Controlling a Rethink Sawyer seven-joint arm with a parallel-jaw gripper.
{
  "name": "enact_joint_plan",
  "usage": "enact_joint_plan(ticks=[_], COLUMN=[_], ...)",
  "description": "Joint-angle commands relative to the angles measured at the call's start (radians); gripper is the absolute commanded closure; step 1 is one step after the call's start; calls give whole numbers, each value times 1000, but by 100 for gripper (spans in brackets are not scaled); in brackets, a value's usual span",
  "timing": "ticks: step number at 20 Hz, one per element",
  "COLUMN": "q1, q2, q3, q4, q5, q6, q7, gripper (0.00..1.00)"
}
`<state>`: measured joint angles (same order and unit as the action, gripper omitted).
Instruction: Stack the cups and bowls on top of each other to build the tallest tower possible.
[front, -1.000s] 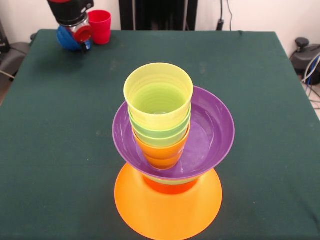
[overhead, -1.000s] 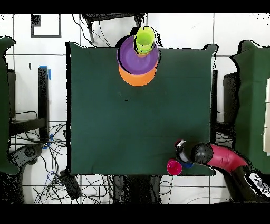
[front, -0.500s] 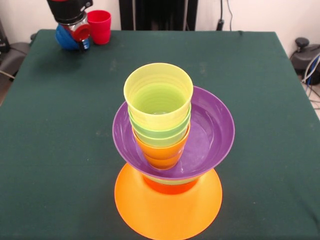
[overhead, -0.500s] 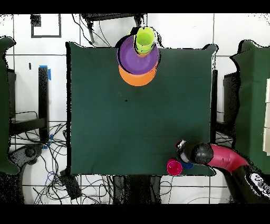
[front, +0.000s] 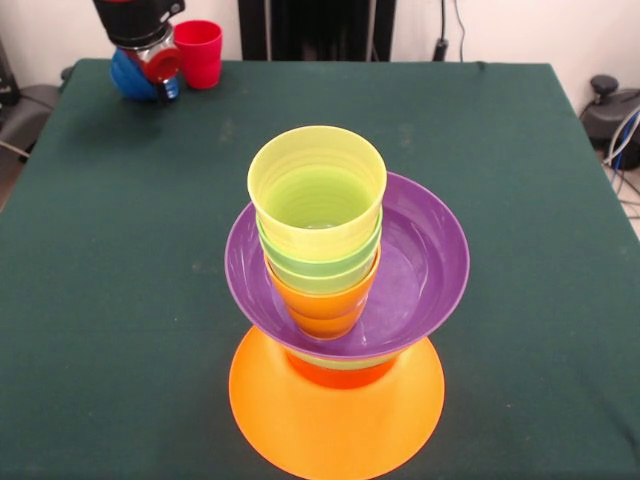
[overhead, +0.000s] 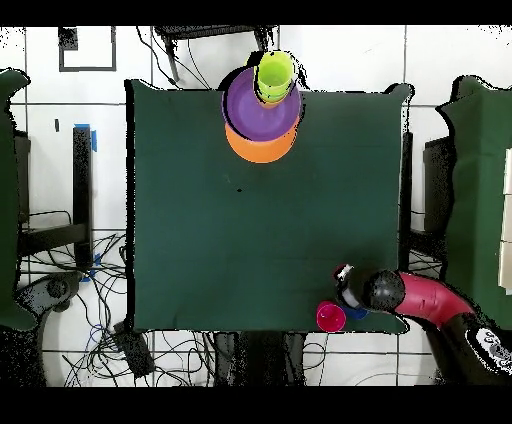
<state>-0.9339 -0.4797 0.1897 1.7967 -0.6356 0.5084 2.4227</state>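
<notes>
While the tower is seen at six o'clock on the table, the gripper is held over the blue bowl at eleven o'clock. The red cup is set just beside it. Whether the claw is spread cannot be told.

a dark green table, cables on the tiled floor.
</notes>
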Motion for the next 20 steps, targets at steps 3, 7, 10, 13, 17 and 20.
enact_joint_plan(ticks=[3,7,10,13,17,20], q1=[-2,7,19,23,23,25], q2=[-39,-88,-126,-149,-167,-185], q3=[153,178,190,205,221,227], q4=[-35,-37,-39,-46,-47,-38], q5=[5,19,18,26,36,40], q6=[69,126,146,183,222,235], q7=[-217,-239,-238,-241,-242,-230], gripper=[100,100,100,100,100,100])
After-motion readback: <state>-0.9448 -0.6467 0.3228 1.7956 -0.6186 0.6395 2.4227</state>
